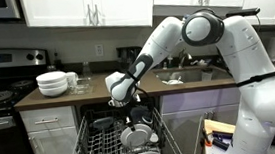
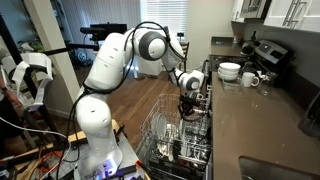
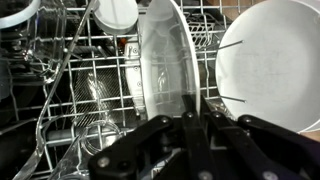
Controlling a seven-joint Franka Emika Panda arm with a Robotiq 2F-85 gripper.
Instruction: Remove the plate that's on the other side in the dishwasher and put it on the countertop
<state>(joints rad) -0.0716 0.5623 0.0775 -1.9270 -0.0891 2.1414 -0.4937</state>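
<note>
The plate (image 3: 160, 55) stands on its edge in the wire rack (image 3: 90, 90) of the dishwasher (image 1: 101, 142), with another white plate (image 3: 272, 70) at its 3 o'clock. The gripper (image 3: 188, 118) comes in from 6 o'clock with a dark finger on each side of the plate's rim, and it is squeezing. In an exterior view the countertop (image 1: 99, 90) lies at 12 o'clock from the rack, with a pile of white bowls (image 1: 53, 84) on it near 10 o'clock
</note>
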